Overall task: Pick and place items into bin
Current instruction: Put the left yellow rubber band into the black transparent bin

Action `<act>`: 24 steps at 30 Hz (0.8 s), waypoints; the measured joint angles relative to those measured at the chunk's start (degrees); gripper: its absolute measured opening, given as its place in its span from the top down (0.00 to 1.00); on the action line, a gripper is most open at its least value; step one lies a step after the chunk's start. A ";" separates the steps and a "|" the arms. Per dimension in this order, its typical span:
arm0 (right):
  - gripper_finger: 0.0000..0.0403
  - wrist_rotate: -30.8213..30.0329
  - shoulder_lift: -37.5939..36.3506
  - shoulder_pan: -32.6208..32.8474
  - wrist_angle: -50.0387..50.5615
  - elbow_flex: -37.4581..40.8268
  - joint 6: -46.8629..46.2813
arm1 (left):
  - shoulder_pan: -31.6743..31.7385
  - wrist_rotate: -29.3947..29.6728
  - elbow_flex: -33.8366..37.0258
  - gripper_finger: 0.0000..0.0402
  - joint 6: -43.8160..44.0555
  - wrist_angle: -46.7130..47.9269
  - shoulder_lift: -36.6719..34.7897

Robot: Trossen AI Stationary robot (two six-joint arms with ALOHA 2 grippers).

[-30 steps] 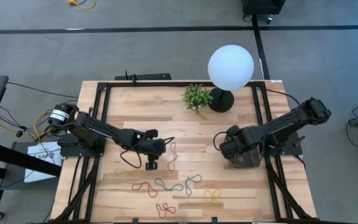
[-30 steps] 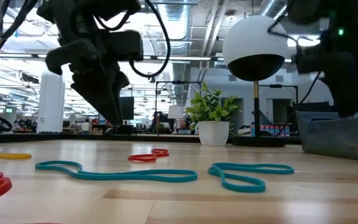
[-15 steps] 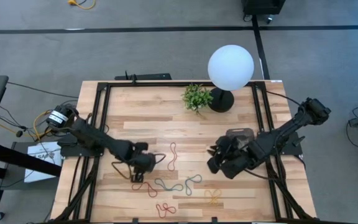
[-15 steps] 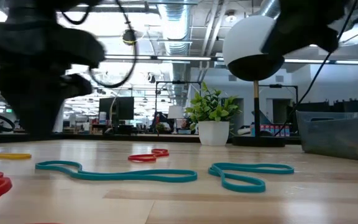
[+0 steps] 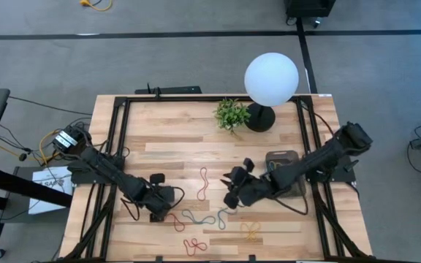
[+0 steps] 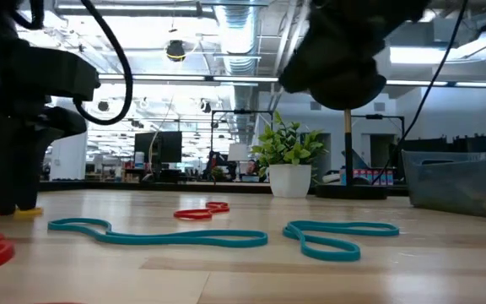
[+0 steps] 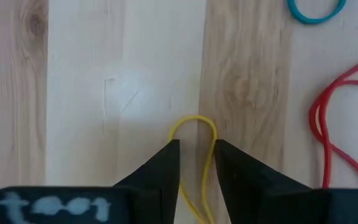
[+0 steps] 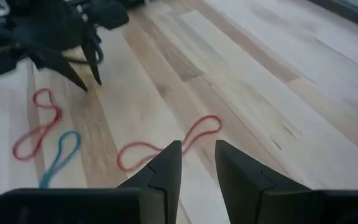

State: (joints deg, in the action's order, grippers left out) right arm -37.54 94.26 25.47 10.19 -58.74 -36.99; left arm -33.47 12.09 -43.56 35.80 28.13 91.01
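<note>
Several rubber bands lie flat on the wooden table: a yellow one, a red squiggle, teal ones and more red. My left gripper is open, low at the table. Its fingers stand on either side of the yellow band's looped end. My right gripper is open and empty. It hangs above the middle of the table near the red squiggle. The dark grey bin sits on the table's right side, partly under the right arm. My left gripper comes from above, pointing down, with the yellow band's strands running between its two fingers. The band lies flat on the table. Whether the fingers touch it, I cannot tell.
A small green plant and a lamp with a white globe on a black base stand at the far edge. An orange-yellow band lies near the front. Black frame rails run along both table sides.
My right gripper has swung away from the bin toward the table's left, out over the middle near the red squiggle. My left gripper has moved toward the near-left and down, until it straddles the yellow band. The bands have stayed put.
</note>
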 joint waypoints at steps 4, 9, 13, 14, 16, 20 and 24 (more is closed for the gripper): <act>0.77 1.86 0.89 -2.59 0.18 -0.87 -0.03 | 0.00 -0.60 1.86 0.76 3.09 -2.44 -0.32; 0.77 1.90 1.91 -4.20 -0.54 -0.95 -0.04 | -0.82 0.66 3.50 0.76 4.85 -6.00 -0.38; 0.77 2.08 3.30 -5.37 -1.90 -1.13 -0.04 | -1.54 1.36 3.57 0.76 7.89 -6.47 -0.25; 0.77 2.12 3.71 -5.69 -1.50 -0.93 0.01 | -1.82 1.73 3.59 0.76 8.04 -6.65 -0.23; 0.77 2.65 4.39 -6.51 -2.20 -0.78 0.15 | -2.14 2.02 3.64 0.76 8.06 -7.14 -0.17; 0.77 7.42 7.41 -8.65 -8.25 -0.70 7.40 | -2.60 2.22 3.72 0.76 8.60 -8.41 -0.04; 0.77 19.19 10.53 -9.76 -21.90 -0.90 19.60 | -2.84 2.31 3.72 0.76 10.50 -9.41 0.03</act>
State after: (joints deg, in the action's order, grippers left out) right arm -18.35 104.79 15.71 -11.71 -59.64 -17.39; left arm -36.32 14.40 -39.84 46.30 18.73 91.05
